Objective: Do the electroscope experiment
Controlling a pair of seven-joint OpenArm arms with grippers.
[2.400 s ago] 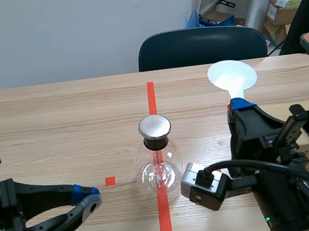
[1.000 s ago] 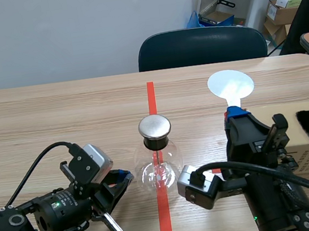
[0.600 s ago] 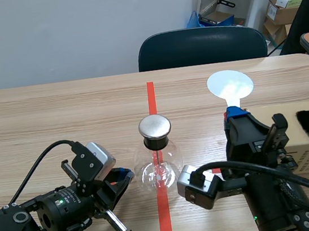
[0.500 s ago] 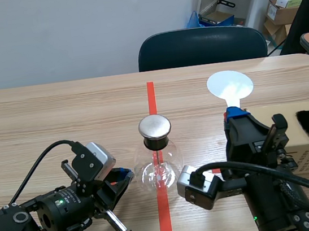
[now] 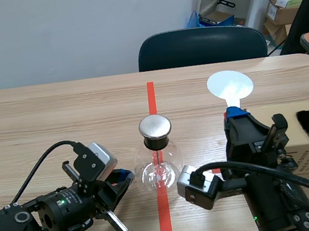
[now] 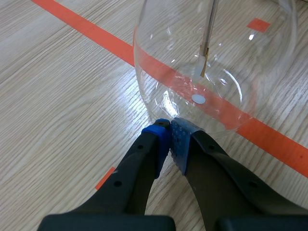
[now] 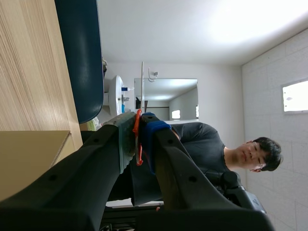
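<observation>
Resting low on the table (image 5: pixel 40 113), my left gripper (image 6: pixel 169 126) has its fingers pressed together with nothing between them. The blue-padded tips sit right at the foot of the electroscope flask (image 6: pixel 216 72); whether they touch the glass I cannot tell. In the scene view that flask (image 5: pixel 160 169) stands straight ahead of the left gripper (image 5: pixel 122 176), upright on the orange-red tape line (image 5: pixel 150 93) near the middle of the table.

It is a clear, round-bellied glass bulb with a black stopper in its neck and a flat, shiny metal cap (image 5: pixel 155 126) on top. Inside, a thin rod (image 6: pixel 208 29) hangs down the centre and ends in a small pale leaf, clear of the glass floor.

My right gripper (image 5: pixel 236 110) points level toward the back of the table, held well above it, to the right of the flask, apart from it. It is pinching the handle of a pale round paddle (image 5: pixel 230 85), whose disc extends beyond the fingertips.
</observation>
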